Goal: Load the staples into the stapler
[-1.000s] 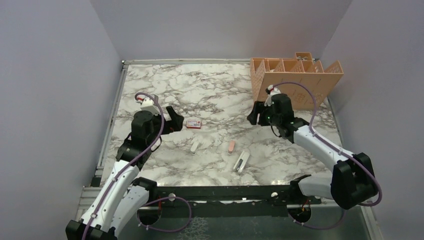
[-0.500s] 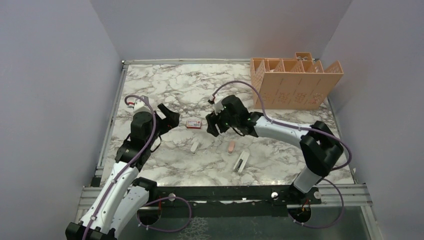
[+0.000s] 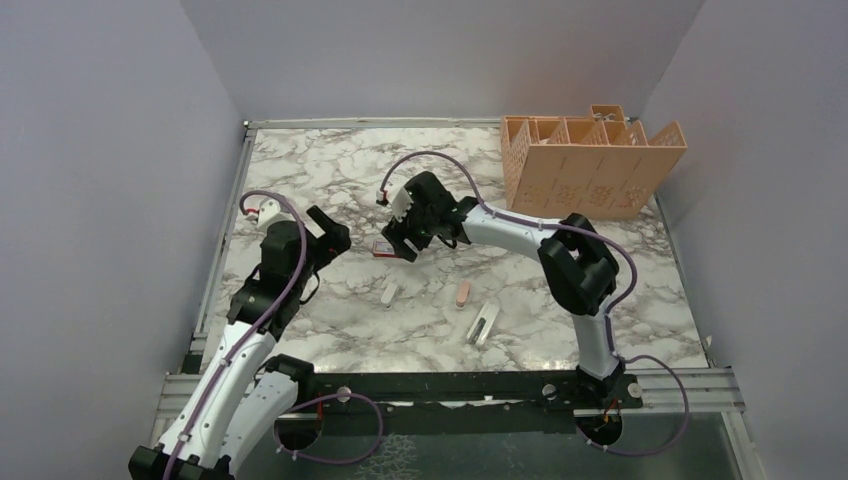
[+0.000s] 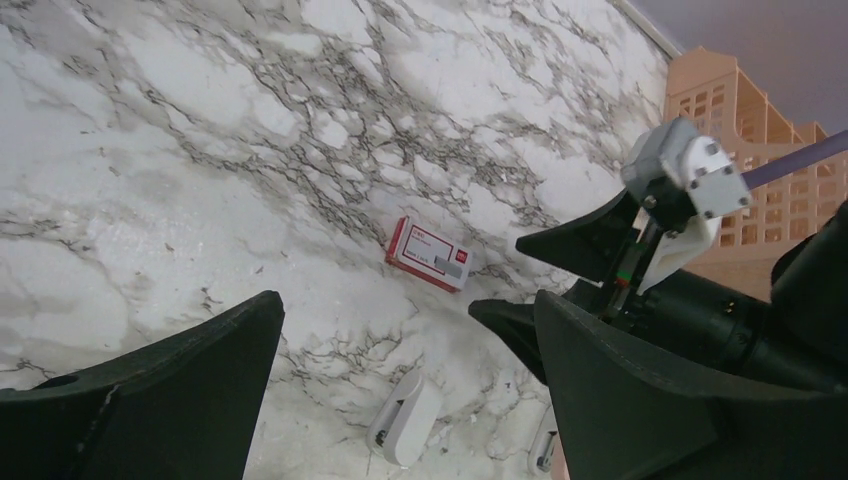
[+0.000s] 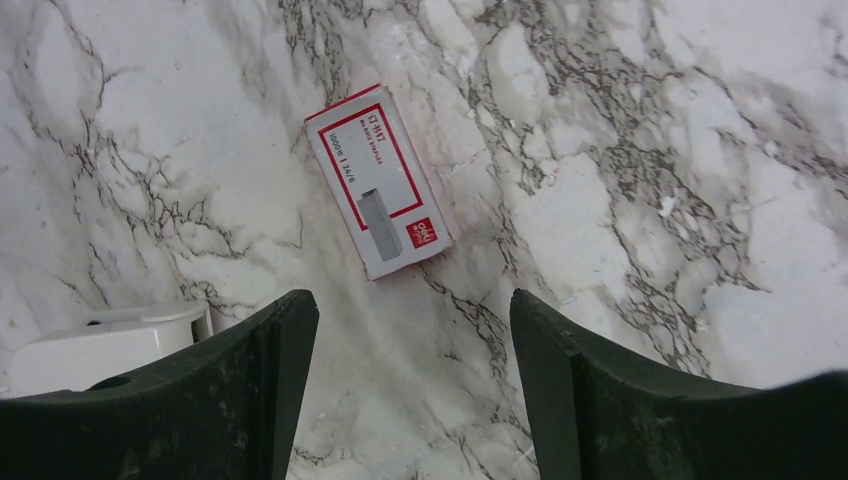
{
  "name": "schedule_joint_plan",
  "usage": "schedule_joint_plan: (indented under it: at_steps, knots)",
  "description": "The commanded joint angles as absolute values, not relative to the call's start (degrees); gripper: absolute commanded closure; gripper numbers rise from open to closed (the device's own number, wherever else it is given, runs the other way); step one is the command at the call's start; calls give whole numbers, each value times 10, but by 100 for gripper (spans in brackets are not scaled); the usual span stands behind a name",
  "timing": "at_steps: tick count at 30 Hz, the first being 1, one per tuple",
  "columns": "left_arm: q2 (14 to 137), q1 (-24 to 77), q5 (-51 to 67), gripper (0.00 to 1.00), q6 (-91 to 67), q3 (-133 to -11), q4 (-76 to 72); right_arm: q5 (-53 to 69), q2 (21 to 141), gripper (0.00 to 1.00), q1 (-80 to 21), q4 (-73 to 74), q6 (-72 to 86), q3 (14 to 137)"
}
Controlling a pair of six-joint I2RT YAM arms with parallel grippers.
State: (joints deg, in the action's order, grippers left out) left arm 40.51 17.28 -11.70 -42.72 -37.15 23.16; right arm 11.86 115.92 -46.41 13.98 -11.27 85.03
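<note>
"Marble table (image 3: 330,170), I see. Where is the staple box (image 5: 378,180)?"
"Lying flat near the middle. My right gripper (image 5: 408,300) hangs just above it, fingers spread wide, holding nothing."
"And my left gripper (image 4: 405,305)?"
"Spread wide too, empty, off to the box's left."

Staple box (image 5: 378,180) in all three views

Top view: staple box (image 3: 379,249) partly hidden behind right tool (image 3: 398,246).
</note>
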Motion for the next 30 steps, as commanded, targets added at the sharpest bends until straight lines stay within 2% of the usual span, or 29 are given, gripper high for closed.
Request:
schedule_joint_plan:
  at_steps: [1, 14, 18, 22, 26, 30]
  knots:
    - [395, 177, -186, 5, -430, -411, 276, 175, 1199, 24, -467, 193, -168, 891]
    - [404, 192, -212, 5, -418, -419, 288, 207, 1265, 29, -470, 198, -210, 934]
    - [396, 192, -217, 1, -411, -417, 289, 214, 1277, 29, -481, 206, -237, 938]
    - [395, 192, -227, 1, -435, -407, 289, 186, 1288, 35, -483, 176, -255, 932]
    - [414, 192, -216, 10, -460, -406, 287, 191, 1302, 49, -483, 172, -257, 943]
    - [450, 187, -197, 20, -467, -412, 279, 190, 1304, 55, -479, 171, -249, 941]
